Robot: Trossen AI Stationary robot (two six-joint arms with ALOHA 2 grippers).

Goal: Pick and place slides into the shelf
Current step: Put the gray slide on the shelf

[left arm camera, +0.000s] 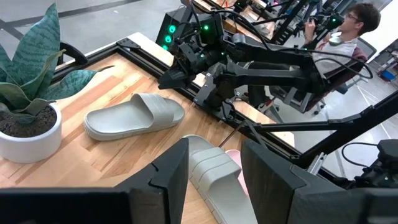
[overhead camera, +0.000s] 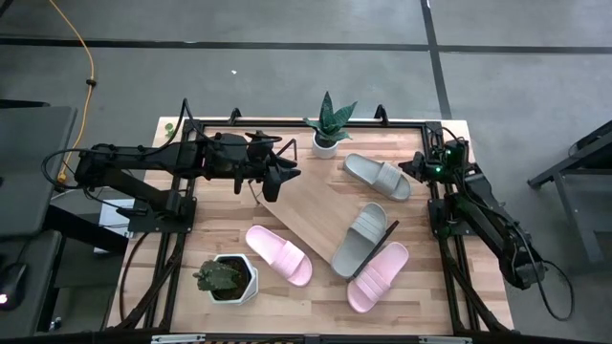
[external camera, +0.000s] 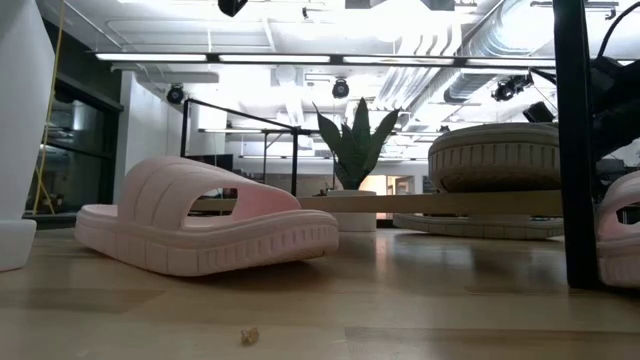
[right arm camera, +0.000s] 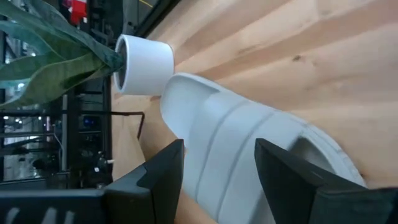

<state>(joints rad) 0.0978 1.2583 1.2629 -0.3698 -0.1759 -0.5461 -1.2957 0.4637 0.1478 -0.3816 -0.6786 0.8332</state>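
Both arms hang empty over the far half of the tabletop (overhead camera: 220,239), so no slide is being carried. The left gripper (overhead camera: 283,178) hovers spread above the shelf's (overhead camera: 311,205) far-left corner, apparently lining up on the grey slide lying on the shelf (overhead camera: 362,240), which shows between its fingers in its wrist view; the right gripper (overhead camera: 413,170), fingers also spread, faces the other grey slide (overhead camera: 376,176) beside the plant pot (overhead camera: 325,144). Both pink slides are off the board: one (overhead camera: 278,254) near-left, one (overhead camera: 377,276) against its right edge.
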